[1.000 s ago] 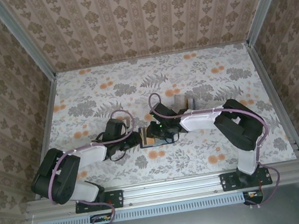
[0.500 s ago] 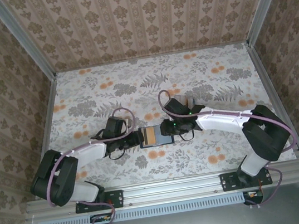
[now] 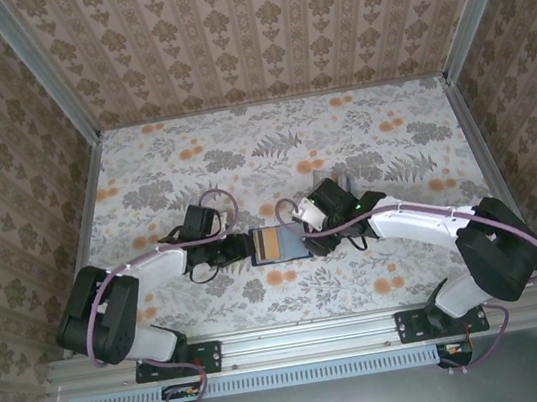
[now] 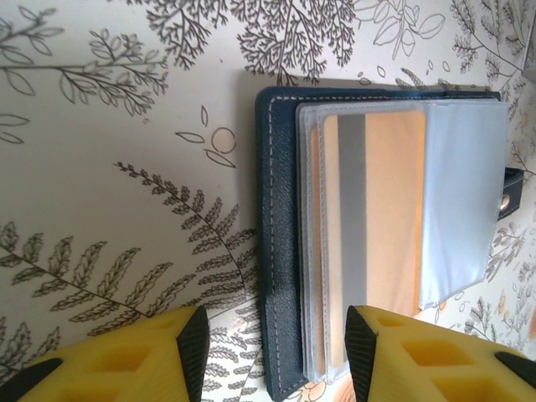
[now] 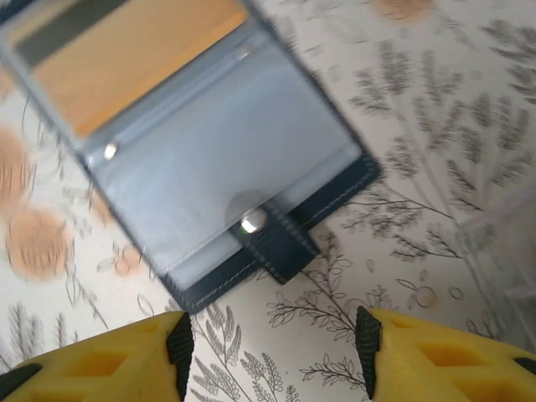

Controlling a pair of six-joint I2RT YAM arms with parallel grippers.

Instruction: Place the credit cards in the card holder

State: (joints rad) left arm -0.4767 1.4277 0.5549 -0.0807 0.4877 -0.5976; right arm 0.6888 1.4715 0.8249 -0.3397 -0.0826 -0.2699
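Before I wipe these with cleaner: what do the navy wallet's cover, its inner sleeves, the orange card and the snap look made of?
Navy-blue folding card holder cover: matte leather or imitation, pale stitching along its edge. Clear inner sleeves: soft glossy plastic, see-through. Orange-tan card with grey stripe: smooth stiff plastic, probably. Round snap on the tab: shiny metal.

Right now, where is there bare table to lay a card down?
Free: the wide stretch between the wallet and the back wall, and the strip between wallet and front rail. Crowded: both wallet ends, left claw and right claw close by.
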